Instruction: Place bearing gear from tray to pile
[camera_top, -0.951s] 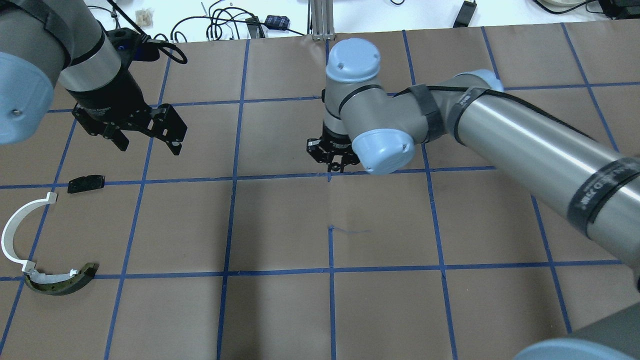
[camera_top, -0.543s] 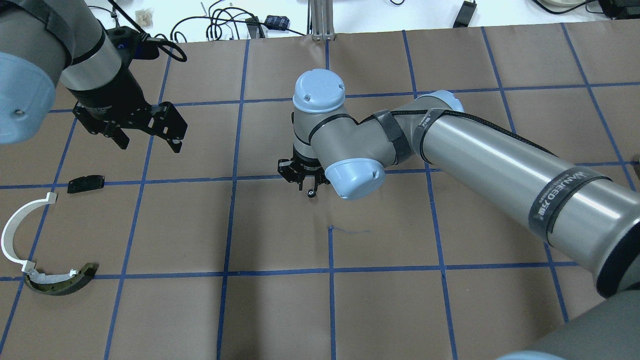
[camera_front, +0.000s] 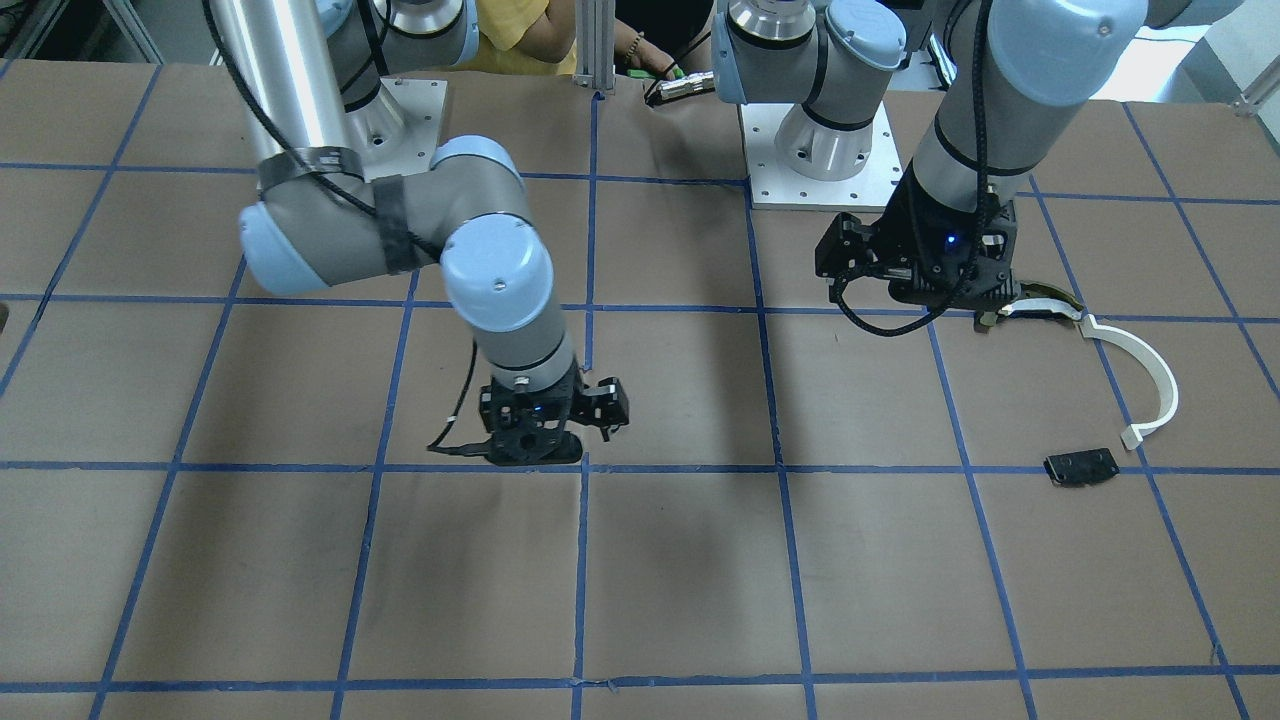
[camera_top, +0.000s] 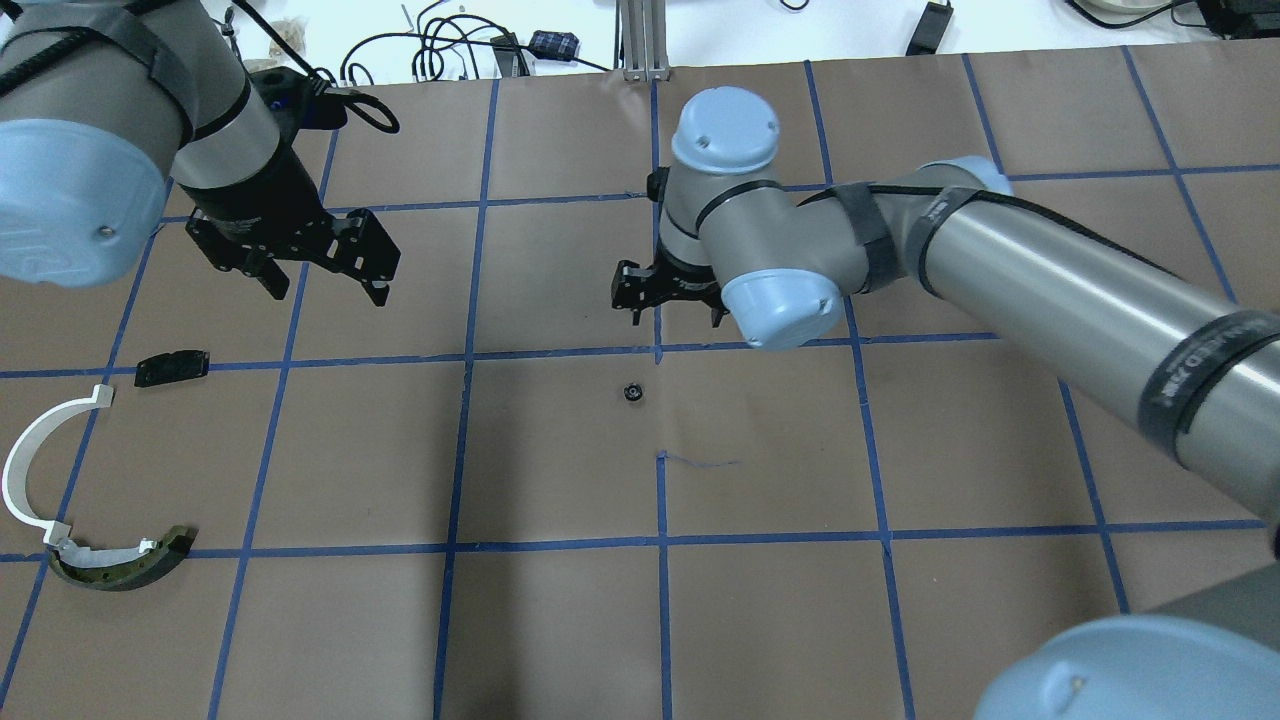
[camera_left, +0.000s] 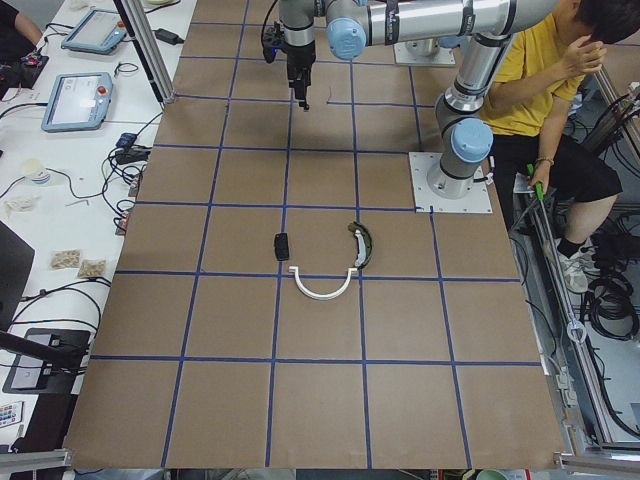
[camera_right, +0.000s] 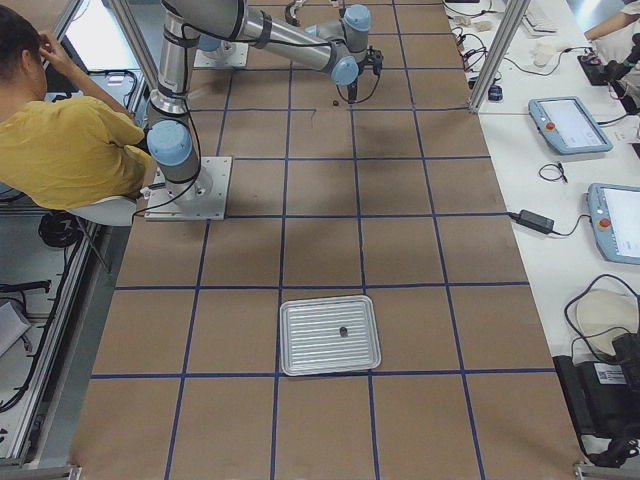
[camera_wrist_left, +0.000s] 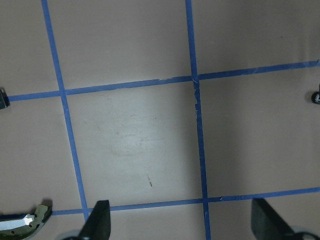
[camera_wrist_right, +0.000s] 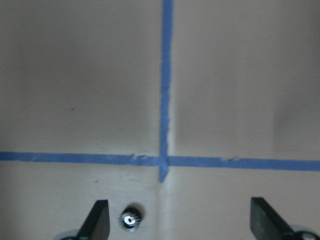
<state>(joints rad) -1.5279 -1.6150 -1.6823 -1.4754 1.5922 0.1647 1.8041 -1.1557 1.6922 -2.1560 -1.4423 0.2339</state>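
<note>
The bearing gear (camera_top: 630, 391), small, black and round, lies loose on the brown table near its middle, far right of the pile. It also shows in the right wrist view (camera_wrist_right: 131, 218) and at the left wrist view's right edge (camera_wrist_left: 316, 97). My right gripper (camera_top: 673, 319) is open and empty, above and just beyond the gear. The pile lies at the left: a white arc strip (camera_top: 30, 465), an olive-and-black curved piece (camera_top: 120, 566) and a flat black plate (camera_top: 172, 367). My left gripper (camera_top: 326, 290) is open and empty, beyond and right of the black plate.
A metal tray (camera_right: 330, 335) with one small dark part in it sits far off at the table's right end. Cables and boxes lie past the far edge (camera_top: 480, 50). A seated person (camera_left: 540, 90) is beside the robot bases.
Half a second ago my right gripper was lower and further left with the gear at its fingertips. It has let the gear go onto the table and drawn back right. My left gripper shifted slightly right.
</note>
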